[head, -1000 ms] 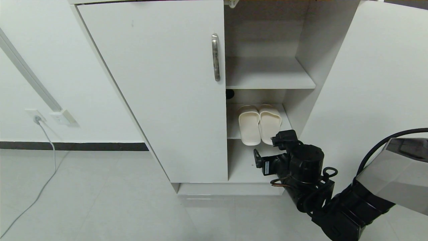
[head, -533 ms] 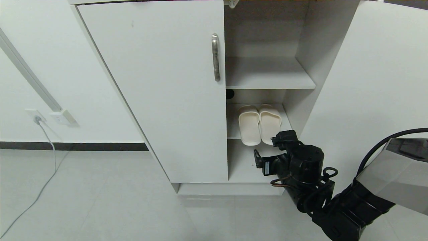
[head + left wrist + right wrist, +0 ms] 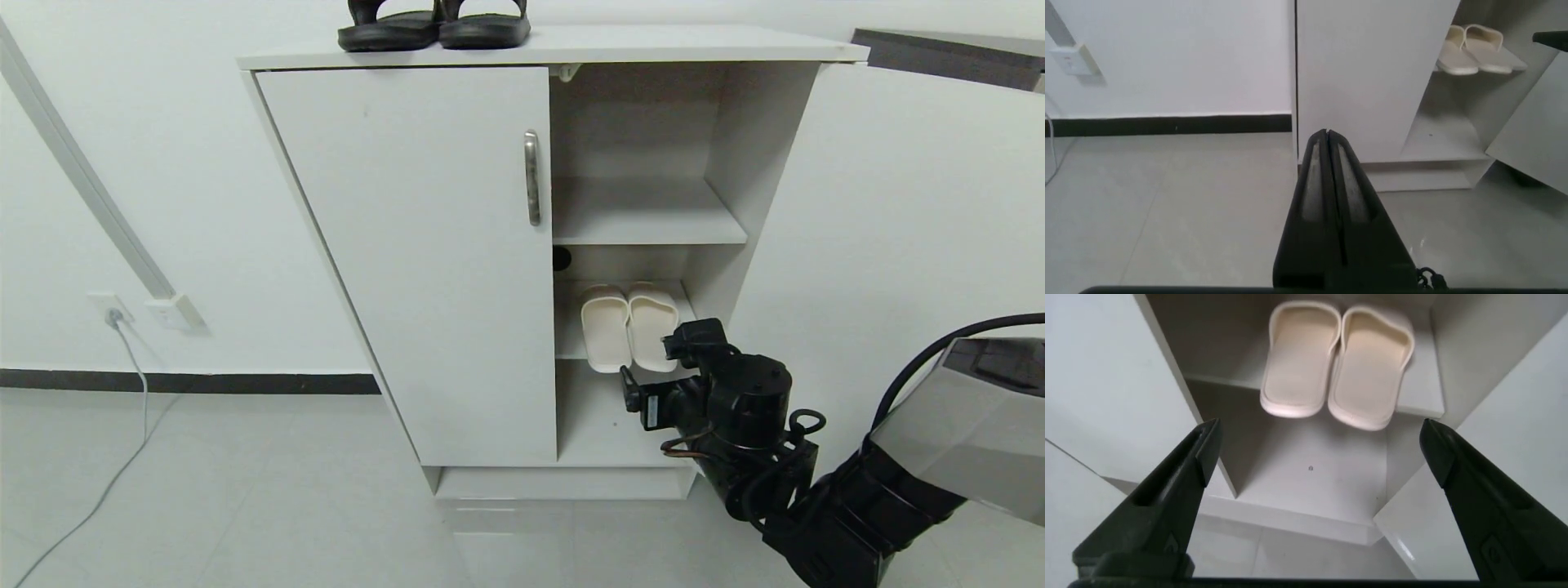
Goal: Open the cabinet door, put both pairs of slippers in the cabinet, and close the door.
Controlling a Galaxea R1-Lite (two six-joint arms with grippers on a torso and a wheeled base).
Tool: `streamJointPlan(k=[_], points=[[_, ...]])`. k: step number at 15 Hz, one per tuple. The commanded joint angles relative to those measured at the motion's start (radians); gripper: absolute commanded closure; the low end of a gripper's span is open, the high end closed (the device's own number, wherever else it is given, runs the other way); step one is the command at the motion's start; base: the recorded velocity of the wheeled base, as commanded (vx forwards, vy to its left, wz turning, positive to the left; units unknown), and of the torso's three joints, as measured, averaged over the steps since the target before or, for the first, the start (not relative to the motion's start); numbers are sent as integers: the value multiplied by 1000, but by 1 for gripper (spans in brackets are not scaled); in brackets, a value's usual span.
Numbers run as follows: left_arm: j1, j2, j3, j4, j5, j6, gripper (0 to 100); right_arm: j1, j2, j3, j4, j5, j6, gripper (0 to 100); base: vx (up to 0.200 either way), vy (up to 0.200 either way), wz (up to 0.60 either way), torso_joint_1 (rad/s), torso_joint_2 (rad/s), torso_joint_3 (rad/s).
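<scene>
**Cream pair shelved, black pair on the cabinet top**

At the far left a grey cable [image 3: 122, 457] runs from a wall socket [image 3: 108, 313] down to the glossy tiled floor [image 3: 245, 523]. The left gripper [image 3: 1327, 163] hangs over those tiles, well apart from the cabinet, its fingers pressed flat together. The black slippers [image 3: 437, 24] sit side by side on the white cabinet top [image 3: 694, 41], above the closed left door [image 3: 408, 261] with its upright brushed-metal bar handle [image 3: 531, 178]. In the open right half, the cream slippers [image 3: 629, 325] lie touching each other on the middle shelf [image 3: 687, 314]. They are smooth and moulded, long axes front to back, toes inward, rounded heels at the shelf's front edge. The right gripper [image 3: 1320, 437] faces them just outside, fingers spread wide. The open right door [image 3: 898, 229] stands beside it.
</scene>
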Motion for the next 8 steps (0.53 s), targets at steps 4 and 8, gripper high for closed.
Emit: streamJointPlan(k=[4,8], points=[[0,1,0,0,-1,1,100,1,5,0,0,0,0,0,0,0,0,1,4,195],[0,1,0,0,0,1,100,7,7,0,0,0,1,0,0,0,0,2,1,29]])
